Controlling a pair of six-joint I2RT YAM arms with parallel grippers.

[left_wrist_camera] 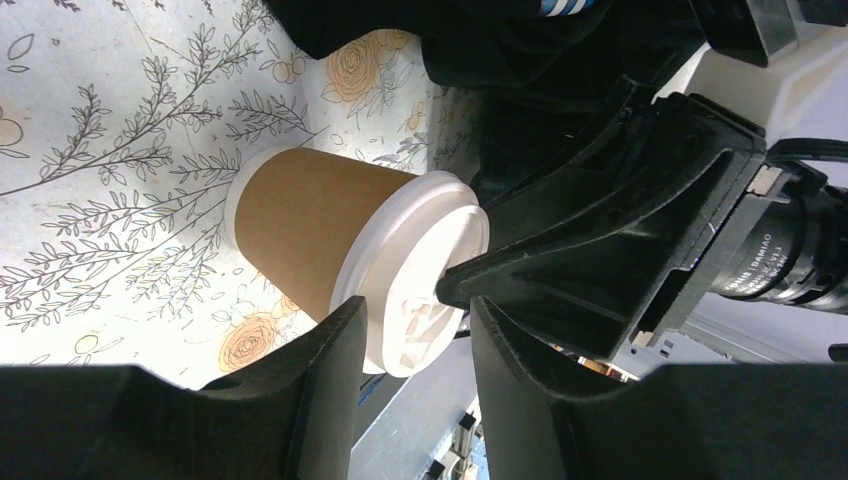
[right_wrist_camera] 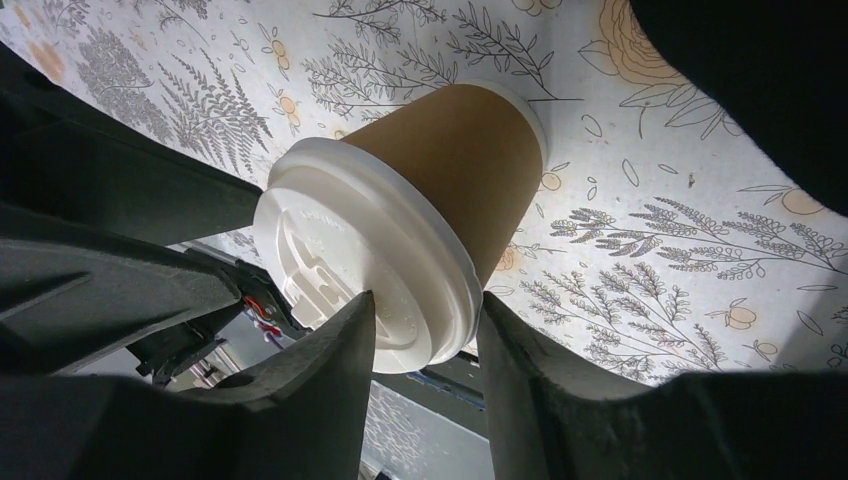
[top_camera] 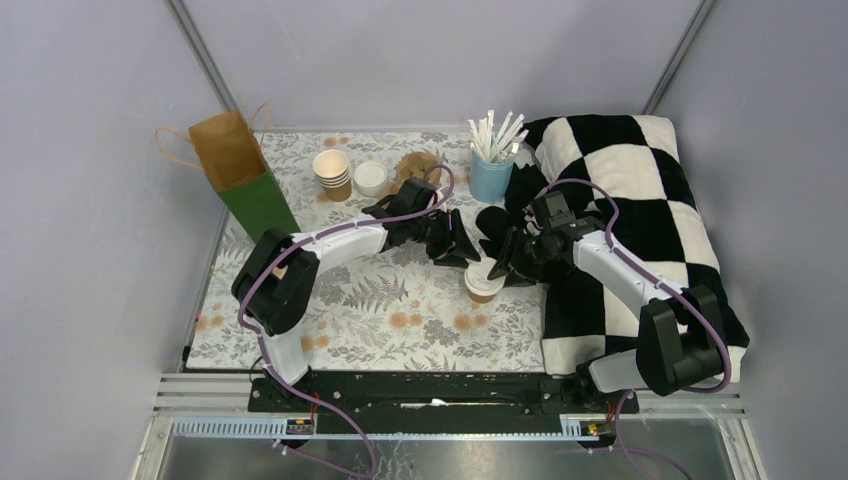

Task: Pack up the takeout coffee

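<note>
Stacked kraft cups point(top_camera: 332, 173) sat far left at the back of the floral table point(top_camera: 380, 320). Mid-table, the left gripper point(top_camera: 462, 250) stood part-open over the lidded cup point(top_camera: 484, 281), gripping nothing visibly. Opposite, the right gripper point(top_camera: 500, 264) straddled the white lid point(right_wrist_camera: 365, 265), jaws half-spread; grip unclear.

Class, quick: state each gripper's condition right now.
Left gripper: jaws part open at the lidded cup's rim; grip cannot be told.
Right gripper: likewise.

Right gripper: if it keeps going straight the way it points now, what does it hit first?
Most likely the round white plastic lid on the tan kraft paper cup, directly ahead of the right gripper. Beyond it, the left gripper faces in; depth is unclear.
</note>
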